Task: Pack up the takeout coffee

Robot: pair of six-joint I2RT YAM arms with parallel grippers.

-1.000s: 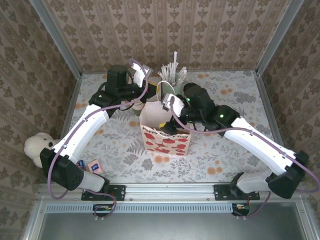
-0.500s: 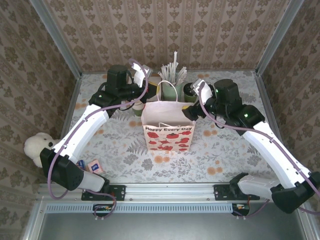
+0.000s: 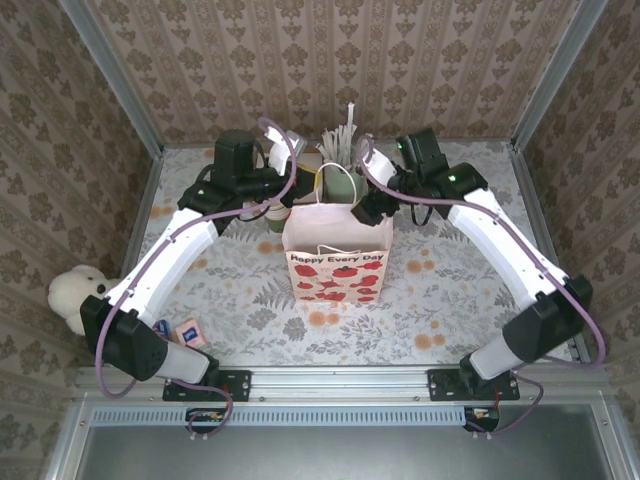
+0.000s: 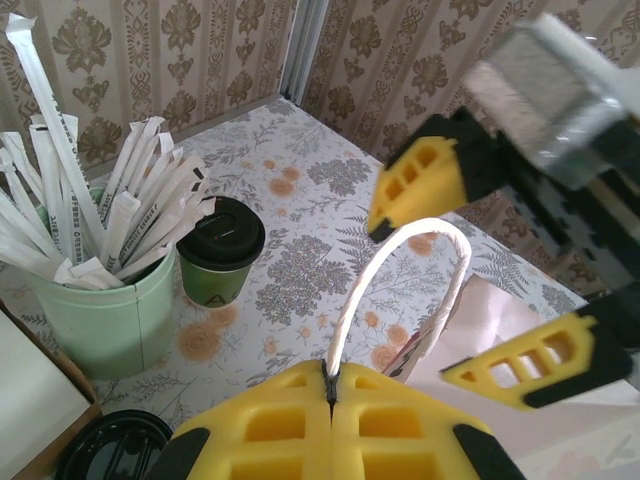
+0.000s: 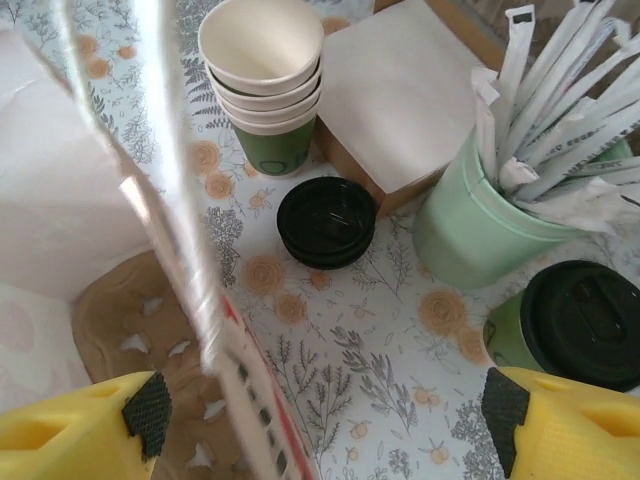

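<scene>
Takeout coffee (image 4: pixel 220 250): dark green cup, black lid fitted. Position? (Clerk)

Upright on the floral table (image 3: pixel 250 290), behind the paper bag (image 3: pixel 337 255), off its far right corner and outside it. It is just beside the pale mint cup of wrapped straws (image 4: pixel 100 300), on that cup's right. Whether the two touch, I cannot tell. (Checker)

Paper bag, condition? (Clerk)

Standing with its mouth open. Red print and lettering on the near face, white loop handles (image 4: pixel 420 224). The brown bottom shows through the mouth. (Checker)

Left gripper (image 4: pixel 330 395)? (Clerk)

At the bag's far left rim. Its yellow fingers are pressed together, pinching one white handle loop, which arches up from between them. (Checker)

Right gripper (image 5: pixel 320 440)? (Clerk)

Over the bag's far right rim, fingers spread wide, gripping nothing. Both fingertips are well above the coffee. Contact: none. (Checker)

Other stock around the bag? (Clerk)

Behind its far left corner, a stack of lidless green cups (image 5: pixel 265 90). A loose black lid (image 5: pixel 327 222) lies flat on the table between that stack and the mint cup. White napkins (image 5: pixel 400 90) sit on a brown box farther back. Far to the bag's left is a cream plush toy (image 3: pixel 72 295). Small sachets (image 3: pixel 185 330) lie on the table to the bag's near left. (Checker)
</scene>
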